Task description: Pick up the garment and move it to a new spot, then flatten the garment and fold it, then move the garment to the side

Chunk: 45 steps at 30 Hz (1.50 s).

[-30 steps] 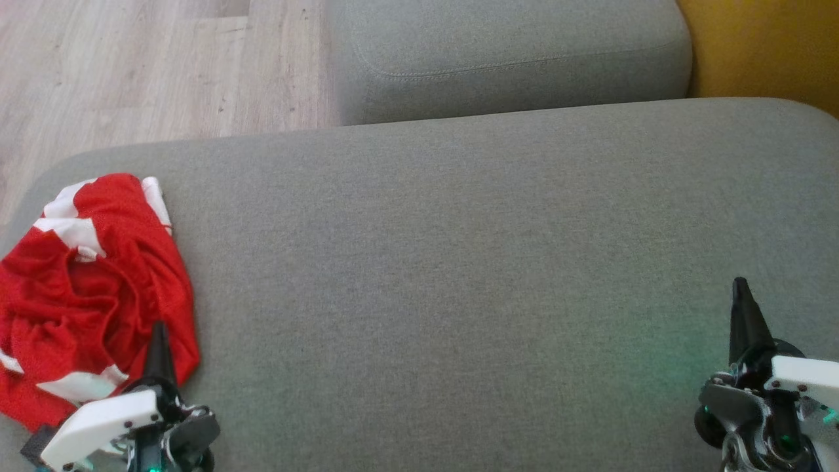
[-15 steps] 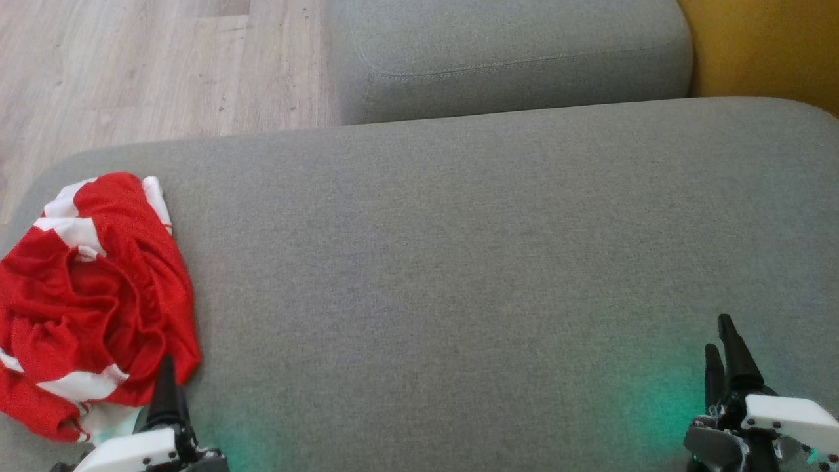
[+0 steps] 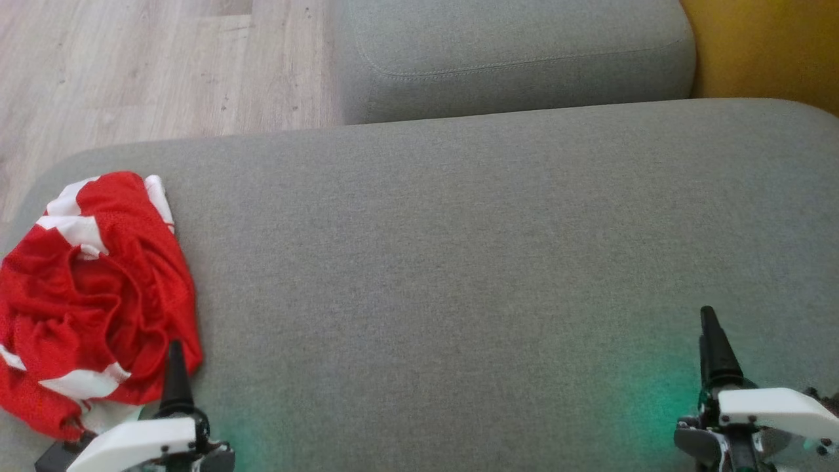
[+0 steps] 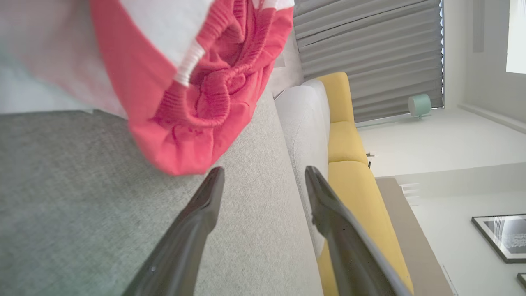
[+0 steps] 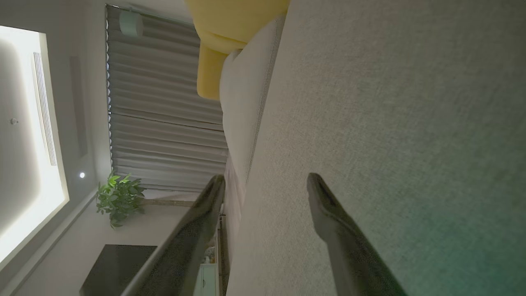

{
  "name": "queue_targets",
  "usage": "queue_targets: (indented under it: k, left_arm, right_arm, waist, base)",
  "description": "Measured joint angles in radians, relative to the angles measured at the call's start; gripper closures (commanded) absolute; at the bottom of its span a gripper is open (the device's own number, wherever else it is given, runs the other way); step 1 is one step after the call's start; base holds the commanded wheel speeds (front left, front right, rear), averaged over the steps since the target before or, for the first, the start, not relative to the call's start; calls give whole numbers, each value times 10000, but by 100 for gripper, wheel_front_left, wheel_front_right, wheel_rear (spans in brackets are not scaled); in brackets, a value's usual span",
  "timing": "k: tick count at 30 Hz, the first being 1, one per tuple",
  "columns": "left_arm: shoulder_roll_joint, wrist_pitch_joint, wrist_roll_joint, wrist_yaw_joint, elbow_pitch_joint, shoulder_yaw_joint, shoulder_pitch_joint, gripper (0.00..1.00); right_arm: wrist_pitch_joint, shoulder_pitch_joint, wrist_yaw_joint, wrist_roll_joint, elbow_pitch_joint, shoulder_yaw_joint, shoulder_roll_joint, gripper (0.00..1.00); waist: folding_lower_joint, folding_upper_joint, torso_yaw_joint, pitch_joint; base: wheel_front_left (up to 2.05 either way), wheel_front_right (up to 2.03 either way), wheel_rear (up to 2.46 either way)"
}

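Grey woven upholstery covers the broad seat cushion [image 3: 459, 262] that spreads across the head view, flat, matte and round-cornered. A second grey cushion [image 3: 511, 59] sits beyond it, with pale wood-grain floor [image 3: 131, 72] at the far left and a yellow cushion [image 3: 773, 46] at the far right. At the left end of the seat lies the garment [image 3: 98, 288], a crumpled heap of red mesh with white bands and a ribbed, gathered edge. Bunched as it is, its longer run goes from far to near along the seat's left edge. Judged from that, the pick-up falls to the left gripper [image 4: 264, 172]. The heap lies ahead of it and to its left, with the near right hem just beside the tip of one dark finger [image 3: 175, 367]; whether cloth and finger touch I cannot tell. Its jaws stand spread with nothing between them but bare upholstery. The right gripper [image 5: 266, 177] hangs well apart at the seat's other end, likewise spread and empty. Thin mesh of this sort should slump and drag when lifted, so a bite into a thick fold or the ribbed edge looks the safer hold
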Motion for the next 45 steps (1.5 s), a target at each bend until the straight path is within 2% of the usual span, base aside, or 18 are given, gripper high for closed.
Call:
queue_targets:
  k: [27,45]
  left_arm:
    - [2,-773,3601,192,-777,-846,-10,0]
    - [8,-1287,6105,545,-1099,-1350,-12,0]
  right_arm:
    - [-761,-204,0,-3503,-278,1181,-10,0]
    - [-1294,-402,0,-5689,-334,1804,-29,0]
  waist:
    - [0,0,101,-53]
    - [0,0,134,-93]
  base:
    - [0,0,0]
    - [0,0,0]
